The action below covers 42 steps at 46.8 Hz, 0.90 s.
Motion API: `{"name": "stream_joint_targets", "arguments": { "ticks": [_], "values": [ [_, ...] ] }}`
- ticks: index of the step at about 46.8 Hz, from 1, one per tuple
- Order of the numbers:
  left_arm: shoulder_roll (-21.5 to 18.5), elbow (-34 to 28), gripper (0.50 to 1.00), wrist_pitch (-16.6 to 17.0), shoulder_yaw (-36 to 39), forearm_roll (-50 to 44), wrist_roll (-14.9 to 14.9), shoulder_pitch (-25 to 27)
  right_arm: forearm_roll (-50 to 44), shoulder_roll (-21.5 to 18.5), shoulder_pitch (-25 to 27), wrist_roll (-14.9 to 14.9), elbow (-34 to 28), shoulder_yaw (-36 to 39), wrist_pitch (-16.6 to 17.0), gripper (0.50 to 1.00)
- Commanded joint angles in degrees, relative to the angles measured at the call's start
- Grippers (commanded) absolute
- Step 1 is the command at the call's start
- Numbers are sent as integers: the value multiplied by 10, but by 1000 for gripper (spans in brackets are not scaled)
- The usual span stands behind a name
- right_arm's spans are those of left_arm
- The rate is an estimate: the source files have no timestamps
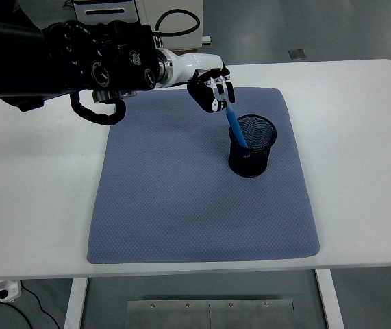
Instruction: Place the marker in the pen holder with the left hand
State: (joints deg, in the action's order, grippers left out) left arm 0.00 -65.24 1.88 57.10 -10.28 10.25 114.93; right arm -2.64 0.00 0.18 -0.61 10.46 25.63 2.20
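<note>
The fingers [217,91] of the left hand [211,86] are curled around the top end of the blue marker [236,127], pinching it just above the rim of the pen holder [252,145]. The marker slants down and to the right from the hand, its lower part already inside the black mesh pen holder, leaning against the holder's near-left inner wall. The pen holder stands upright on the right half of the blue-grey mat [195,185], which lies on the white table [38,205]. The left arm [65,62], black and bulky with a white wrist section, reaches in from the left edge over the mat's far side.
</note>
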Motion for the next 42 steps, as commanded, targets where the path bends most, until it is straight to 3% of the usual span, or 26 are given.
{"name": "stream_joint_targets", "arguments": {
  "ticks": [1, 27, 31, 32, 42],
  "values": [
    [0, 0, 500, 0, 0, 0, 0, -1, 0, 0, 0, 0, 0, 0, 0, 1000],
    [0, 0, 500, 0, 0, 0, 0, -1, 0, 0, 0, 0, 0, 0, 0, 1000],
    [0, 0, 549, 0, 0, 0, 0, -1, 0, 0, 0, 0, 0, 0, 0, 1000],
    [0, 0, 589, 0, 0, 0, 0, -1, 0, 0, 0, 0, 0, 0, 0, 1000],
    [0, 0, 721, 1, 0, 0, 0, -1, 0, 0, 0, 0, 0, 0, 0, 1000]
  ]
}}
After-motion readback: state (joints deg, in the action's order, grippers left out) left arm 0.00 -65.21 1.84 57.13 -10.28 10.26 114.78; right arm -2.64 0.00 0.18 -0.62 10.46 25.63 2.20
